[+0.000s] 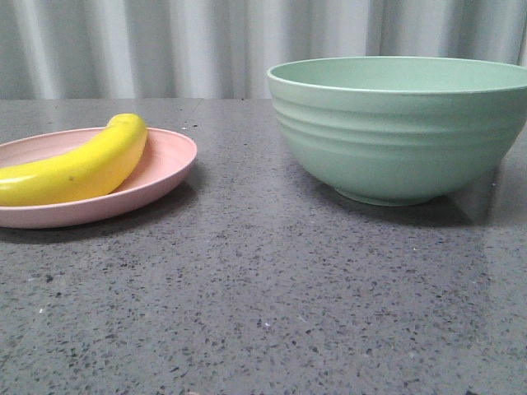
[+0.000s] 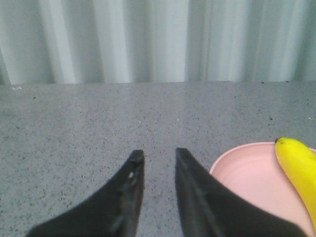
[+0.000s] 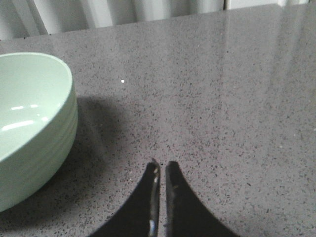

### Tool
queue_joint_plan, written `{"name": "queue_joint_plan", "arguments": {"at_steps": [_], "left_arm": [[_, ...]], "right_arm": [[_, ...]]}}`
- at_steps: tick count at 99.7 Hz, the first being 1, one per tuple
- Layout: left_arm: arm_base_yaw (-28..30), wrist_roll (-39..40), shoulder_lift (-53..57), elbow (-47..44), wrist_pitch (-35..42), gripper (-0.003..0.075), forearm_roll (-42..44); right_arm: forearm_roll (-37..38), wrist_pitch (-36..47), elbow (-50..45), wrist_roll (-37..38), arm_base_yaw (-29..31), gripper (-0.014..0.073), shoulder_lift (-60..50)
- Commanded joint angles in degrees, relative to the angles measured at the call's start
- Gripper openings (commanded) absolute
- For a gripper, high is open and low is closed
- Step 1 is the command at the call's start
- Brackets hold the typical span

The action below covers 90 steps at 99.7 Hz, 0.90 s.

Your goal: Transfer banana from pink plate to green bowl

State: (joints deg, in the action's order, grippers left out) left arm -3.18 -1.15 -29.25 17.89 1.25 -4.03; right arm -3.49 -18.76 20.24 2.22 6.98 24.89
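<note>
1. The table (image 1: pixel 272 304) is a grey speckled stone slab, with a pale pleated curtain (image 1: pixel 165 45) hanging along its far edge.
2. The green bowl (image 1: pixel 403 123) stands upright on the right side of the table, ridged on the outside and well apart from the plate.
3. The pink plate (image 1: pixel 165 169) sits on the left side of the table.
4. The banana (image 1: pixel 82 164) lies on the pink plate, its far end resting over the plate's far rim.
5. My left claw (image 2: pixel 155 155) is released, a clear gap between its dark fingers, hanging over bare table just left of the pink plate.
6. My right claw (image 3: pixel 161 165) is clenched, fingers nearly touching and holding nothing, over bare table to the right of the green bowl.
</note>
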Motion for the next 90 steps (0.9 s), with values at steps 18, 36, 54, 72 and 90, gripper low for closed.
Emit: {"name": "queue_joint_plan", "arguments": {"at_steps": [18, 36, 54, 72, 90], "left_arm": [[-0.73, 0.57, -3.91, 2.7, 13.42, 0.045, -1.43], [-7.2, 0.57, -8.31, 8.68, 5.69, 0.0378, -1.43], [-17.44, 0.45, -16.84, 16.85, -4.06, 0.0337, 0.97], [-25.11, 0.34, -26.04, 23.0, -12.95, 0.0386, 4.03], [-26.24, 0.34, -34.28, 28.58, -22.76, 0.041, 4.03]], "right_arm": [[-0.08, 3.81, 2.16, -0.58, 0.46, -0.0065, 1.27], [-0.08, 2.49, 2.16, -0.58, 0.46, -0.0065, 1.39], [-0.08, -0.29, 2.16, -0.58, 0.46, -0.0065, 3.14], [-0.08, -1.26, 2.16, -0.58, 0.46, -0.0065, 4.67], [-0.08, -1.32, 2.16, -0.58, 0.46, -0.0065, 4.68]]}}
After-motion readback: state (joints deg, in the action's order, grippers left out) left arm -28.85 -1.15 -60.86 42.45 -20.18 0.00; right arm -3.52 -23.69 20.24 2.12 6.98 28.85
